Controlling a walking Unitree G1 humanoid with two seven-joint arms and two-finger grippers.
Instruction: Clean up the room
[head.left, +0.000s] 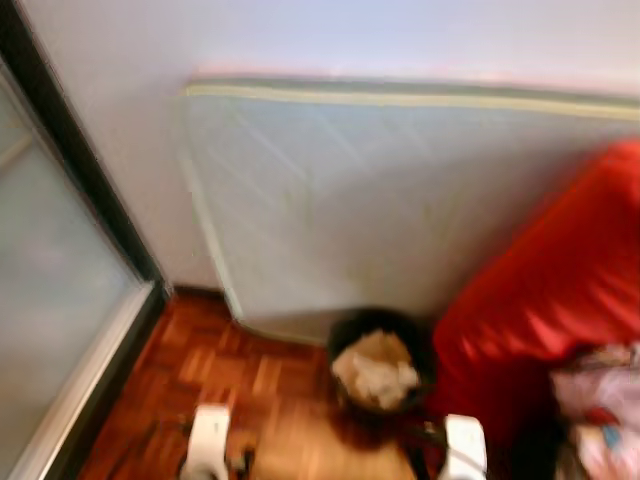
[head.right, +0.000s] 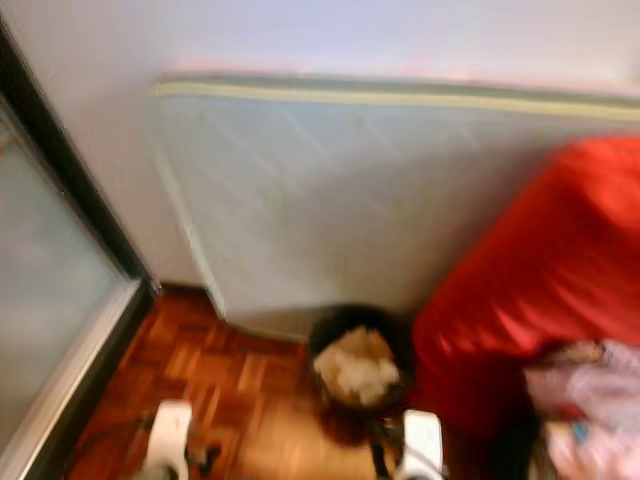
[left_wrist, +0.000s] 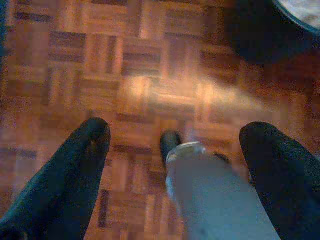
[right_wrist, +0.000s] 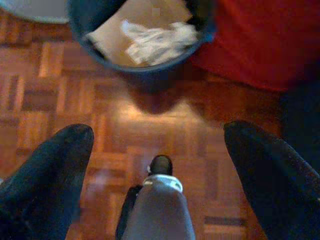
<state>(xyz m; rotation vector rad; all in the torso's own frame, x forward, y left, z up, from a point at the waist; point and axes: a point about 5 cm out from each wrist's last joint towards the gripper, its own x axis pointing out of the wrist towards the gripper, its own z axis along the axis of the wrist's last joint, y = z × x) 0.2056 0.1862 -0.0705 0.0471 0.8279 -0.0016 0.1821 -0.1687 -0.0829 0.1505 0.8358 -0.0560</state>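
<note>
Bin (head.left: 380, 365), dark and round, stands on the parquet floor (head.left: 250, 385) against the pale mattress (head.left: 400, 200) leaning on the wall, holding crumpled paper (head.left: 377, 368); red bedding (head.left: 550, 300) lies just beside the bin. From the left wrist, the left gripper (left_wrist: 172, 150) hangs spread and empty over the floor, near the bin. From the right wrist, the right gripper (right_wrist: 157, 150) is likewise spread, grasping nothing, just before the bin.

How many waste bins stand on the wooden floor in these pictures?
1: a dark bin holding paper, between the leaning mattress and the red cover; others may be hidden.
</note>
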